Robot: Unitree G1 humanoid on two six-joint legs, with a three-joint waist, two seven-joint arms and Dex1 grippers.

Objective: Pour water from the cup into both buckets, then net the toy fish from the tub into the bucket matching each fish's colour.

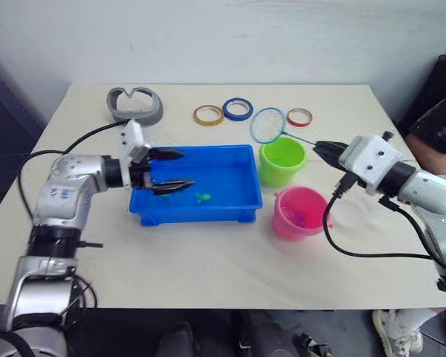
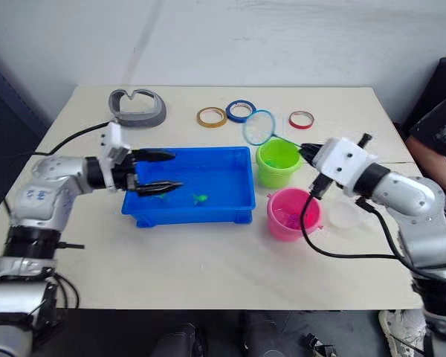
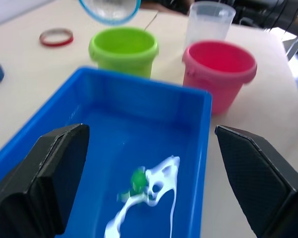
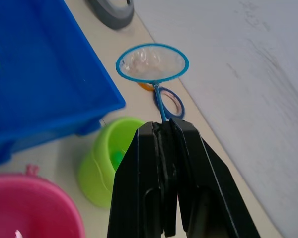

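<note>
The blue tub (image 1: 197, 213) sits mid-table holding a little water and two small green toy fish (image 1: 202, 197). My left gripper (image 1: 186, 169) hovers open over the tub's left half, with nothing between its fingers (image 3: 49, 173). To the right of the tub stand the lime green bucket (image 1: 282, 161) and, nearer me, the pink bucket (image 1: 300, 213). My right gripper (image 1: 317, 149) is shut on the net's thin handle. The net hoop (image 1: 267, 125) hangs just behind the green bucket and looks empty (image 4: 152, 63). Right of the pink bucket stands the clear cup (image 2: 346, 216).
Yellow (image 1: 208, 114), blue (image 1: 238, 108) and red (image 1: 299, 117) tape rings lie at the back of the table. A grey curved object (image 1: 136, 105) rests at the back left. A person (image 1: 440, 134) sits at the table's right edge.
</note>
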